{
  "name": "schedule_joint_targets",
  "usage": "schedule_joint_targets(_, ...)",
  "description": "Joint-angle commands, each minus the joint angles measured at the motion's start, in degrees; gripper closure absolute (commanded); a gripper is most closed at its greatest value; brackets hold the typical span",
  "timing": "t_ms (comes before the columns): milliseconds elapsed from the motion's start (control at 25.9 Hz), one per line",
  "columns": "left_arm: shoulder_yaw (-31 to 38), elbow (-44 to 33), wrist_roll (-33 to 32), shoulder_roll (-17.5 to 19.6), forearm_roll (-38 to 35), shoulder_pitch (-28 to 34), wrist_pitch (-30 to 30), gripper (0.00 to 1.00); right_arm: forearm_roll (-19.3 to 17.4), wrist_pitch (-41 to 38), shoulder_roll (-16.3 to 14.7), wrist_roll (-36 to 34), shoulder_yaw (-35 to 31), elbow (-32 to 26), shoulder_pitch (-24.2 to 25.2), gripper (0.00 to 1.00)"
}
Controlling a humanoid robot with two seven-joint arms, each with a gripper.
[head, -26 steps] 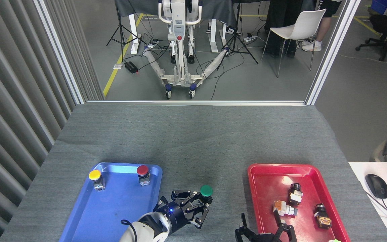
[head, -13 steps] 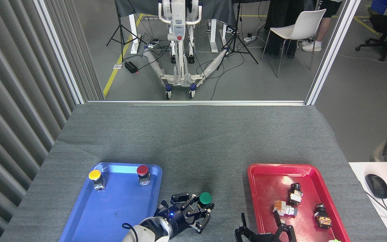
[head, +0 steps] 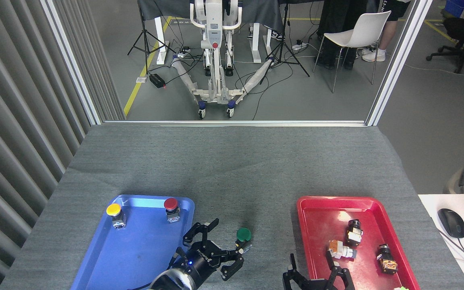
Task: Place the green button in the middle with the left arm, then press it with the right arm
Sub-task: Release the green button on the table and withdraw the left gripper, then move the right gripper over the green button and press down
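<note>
Left gripper is spread wide beside the round dark-green mushroom-cap button near the desk's front edge; right gripper is also wide; the left should press straight down.

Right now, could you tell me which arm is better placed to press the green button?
The left gripper. It is open and empty, beside the blue tray. The green button stands on the grey cloth between the trays, and the open left gripper sits right beside it.

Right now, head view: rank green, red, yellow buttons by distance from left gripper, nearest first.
1. Green button: on the grey cloth, just right of the left gripper.
2. Red button: blue tray, far right corner.
3. Yellow button: blue tray, far left corner.
</note>
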Motion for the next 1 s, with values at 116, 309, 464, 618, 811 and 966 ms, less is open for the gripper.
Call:
schedule_joint_targets(116,8.3,-14.1,7.4,4.4,0.7,13.6,21.8,0.01,0.1,0.0,-0.2,-0.1,2.0,-0.1,-0.7,0.74)
schedule_joint_targets(309,11.9,-13.5,7.5,4.4,9.8,14.5,21.8,0.01,5.7,-0.1,0.3,0.0,6.4,-0.4,-2.0,1.00)
schedule_joint_targets(464,12.0,-13.5,7.7,4.8,12.1,15.4,21.7,0.01,7.4,-0.3,2.3,1.9,6.7,0.4,-5.0,1.00)
schedule_joint_targets(618,12.0,-13.5,7.5,4.8,12.2,15.4,21.6,0.01,7.4,-0.5,3.0,3.7,8.5,3.1,-8.5,1.00)
schedule_joint_targets(811,12.0,-13.5,7.5,4.9,12.2,15.4,21.6,0.01,7.6,-0.4,3.8,6.1,10.1,5.2,-10.3,1.00)
schedule_joint_targets(966,12.0,-13.5,7.5,4.9,12.3,15.4,21.6,0.01,7.5,-0.2,4.9,6.2,11.3,10.7,-12.7,1.00)
